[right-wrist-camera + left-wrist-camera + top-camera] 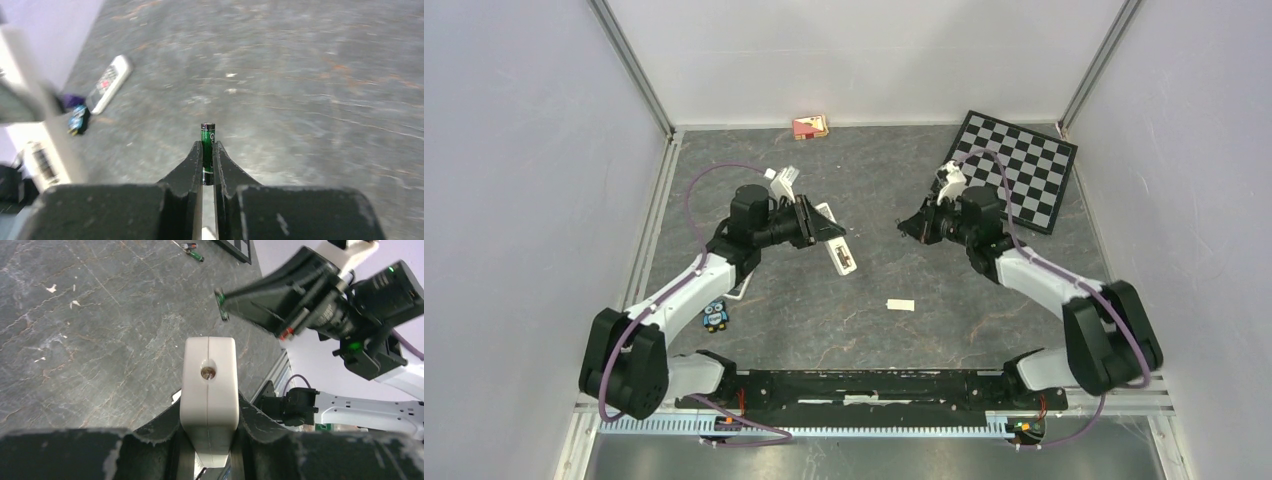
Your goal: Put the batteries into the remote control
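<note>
Above the tabletop [325, 75], the right tool [207, 152] pinched a battery [207, 132] around its middle, so it could pivot or slip on its way to the remote [210, 375] clamped in the left tool [209, 422].

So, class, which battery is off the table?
The green battery pinched in the right end effector; the other batteries lie loose on the table.

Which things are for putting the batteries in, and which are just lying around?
For the job: remote in left gripper; battery in right gripper; spare batteries.
Lying about: chessboard; penguin toy; red box; second remote.
</note>
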